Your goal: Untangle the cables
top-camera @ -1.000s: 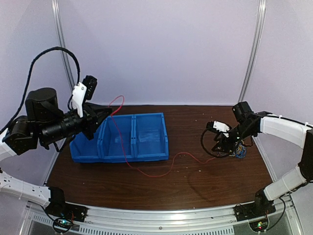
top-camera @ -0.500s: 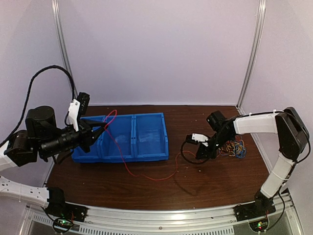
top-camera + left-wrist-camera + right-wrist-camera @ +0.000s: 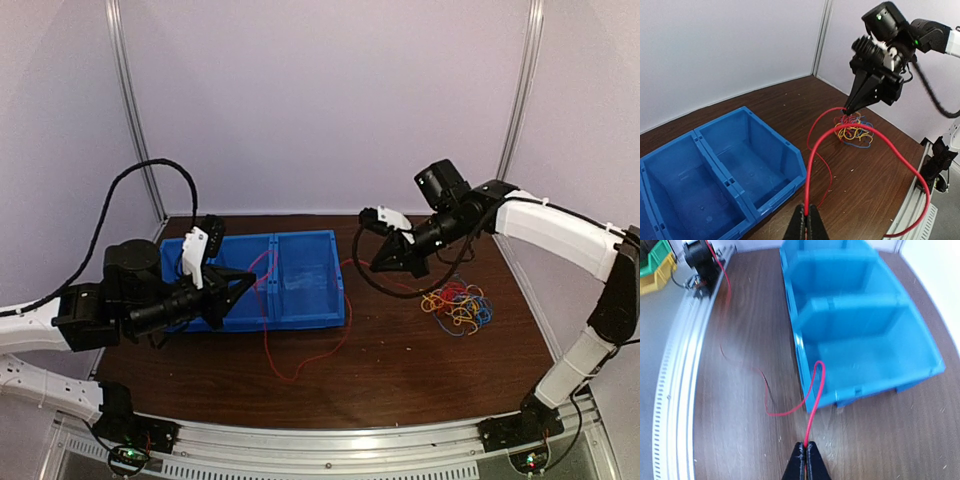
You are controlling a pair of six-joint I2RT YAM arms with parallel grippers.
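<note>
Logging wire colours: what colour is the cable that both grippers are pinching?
Red. The cable shows best in the left wrist view.

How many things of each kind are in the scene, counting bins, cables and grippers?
Blue bins: 3
Red cable, held: 1
Knot of cables: 1
Grippers: 2, the left gripper and the right gripper
Total: 7

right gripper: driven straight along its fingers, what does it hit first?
Likely the end wall of the blue bin. The right gripper, shut on the red cable, aims at it; depth is unclear, so the table just short is possible.
</note>
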